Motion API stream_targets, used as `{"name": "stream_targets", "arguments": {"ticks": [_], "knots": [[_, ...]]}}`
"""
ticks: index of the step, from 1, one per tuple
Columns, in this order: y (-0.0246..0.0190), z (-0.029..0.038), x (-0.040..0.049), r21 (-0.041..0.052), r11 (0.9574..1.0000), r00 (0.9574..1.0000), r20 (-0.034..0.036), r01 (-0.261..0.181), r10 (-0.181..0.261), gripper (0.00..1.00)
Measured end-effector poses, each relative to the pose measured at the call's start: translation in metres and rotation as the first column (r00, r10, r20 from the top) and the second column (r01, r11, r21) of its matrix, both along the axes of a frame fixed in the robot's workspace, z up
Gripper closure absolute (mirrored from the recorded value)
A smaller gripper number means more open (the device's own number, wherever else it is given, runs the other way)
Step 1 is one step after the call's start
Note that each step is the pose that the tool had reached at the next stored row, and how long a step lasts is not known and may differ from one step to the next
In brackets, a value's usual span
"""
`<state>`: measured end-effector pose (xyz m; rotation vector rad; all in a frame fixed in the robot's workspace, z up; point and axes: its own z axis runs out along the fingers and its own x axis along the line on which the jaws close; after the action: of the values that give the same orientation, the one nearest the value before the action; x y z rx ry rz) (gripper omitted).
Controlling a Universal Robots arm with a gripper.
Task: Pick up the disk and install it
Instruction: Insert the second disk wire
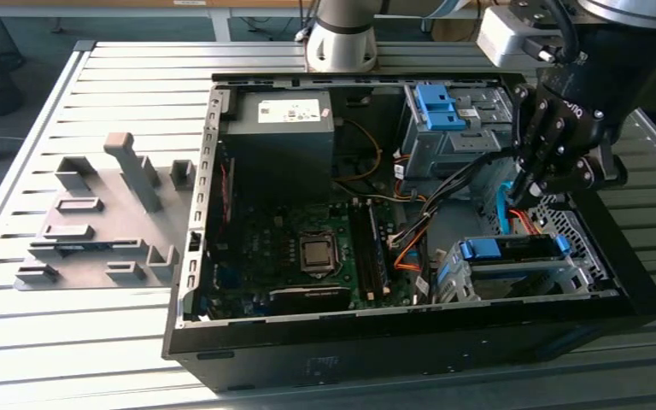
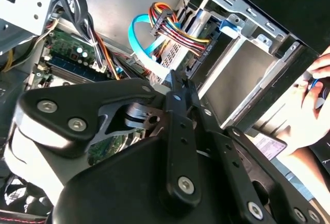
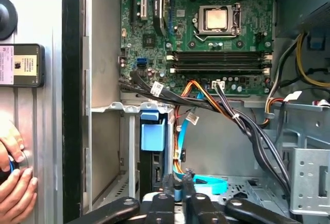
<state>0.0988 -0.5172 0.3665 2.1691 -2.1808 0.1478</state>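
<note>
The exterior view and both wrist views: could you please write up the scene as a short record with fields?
surface: slatted metal table
computer case: open, motherboard exposed
gripper: inside the case at the exterior view's right, above the lower drive bay
disk: sits in that bay in its blue carrier
blue bracket: on top of the upper bay
grey fixture: on the table at the exterior view's left
person's hand: outside the case wall

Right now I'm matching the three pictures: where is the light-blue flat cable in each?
Exterior view: light-blue flat cable inside the case, toward the exterior view's right.
Second wrist view: looped beside the multicoloured wires.
First wrist view: lying on the case floor.
Shared landmark: green motherboard.
</note>
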Motion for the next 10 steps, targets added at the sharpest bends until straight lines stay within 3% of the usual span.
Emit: {"name": "stream_targets", "arguments": {"ticks": [4, 5, 8, 10], "knots": [[-0.0001, -0.0012, 0.001, -0.0019, 1.0, 1.0, 0.0001, 0.0, 0.0, 0.84], [-0.0006, -0.0014, 0.0013, 0.0014, 1.0, 1.0, 0.0001, 0.0, 0.0, 0.84], [-0.0045, -0.0034, 0.0016, 0.018, 0.9998, 1.0, 0.0, 0.0, 0.0, 0.84], [-0.0077, -0.0048, 0.0016, 0.035, 0.9994, 1.0, 0.0, 0.0, 0.0, 0.84]]}}
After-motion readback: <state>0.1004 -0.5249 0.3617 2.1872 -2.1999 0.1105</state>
